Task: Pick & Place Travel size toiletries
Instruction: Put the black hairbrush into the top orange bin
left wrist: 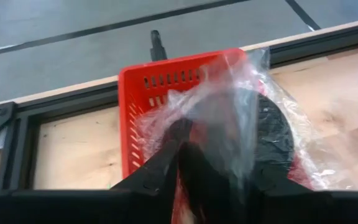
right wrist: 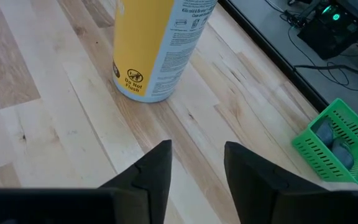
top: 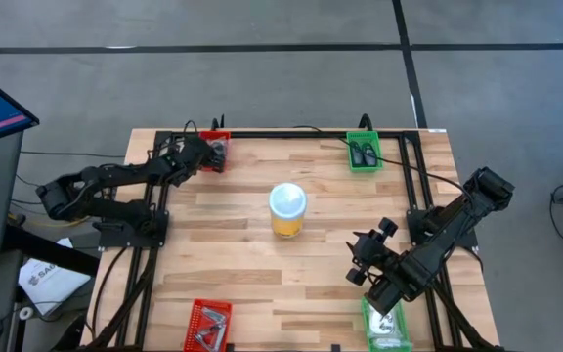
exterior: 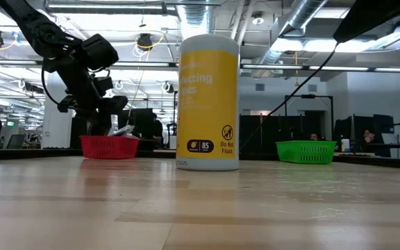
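In the left wrist view a clear packet [left wrist: 229,118] holding black roundish pieces [left wrist: 273,134] lies over the far-left red tray [left wrist: 135,93]. My left gripper [left wrist: 219,168] is open over that tray [top: 215,152], a finger on each side of the packet. In the low view it hangs above the red tray [exterior: 108,146], and the packet [exterior: 121,130] shows above the rim. My right gripper [right wrist: 197,165] is open and holds nothing. It hovers over bare wood right of mid-table. More toiletries lie in the other trays. My left gripper comes down at a slant from the near side, and the clear packet's crumpled film [left wrist: 194,118] lies between its spread fingers [left wrist: 169,155]. The packet rests in the red tray. I cannot tell whether either finger touches the film.
The yellow jar [top: 287,210] with a pale lid stands upright at mid-table. A green tray [top: 364,153] with dark bottles sits at the far right. Another green tray [top: 387,328] is near right under the right arm. A red tray [top: 208,325] is near left. A black frame edges the table.
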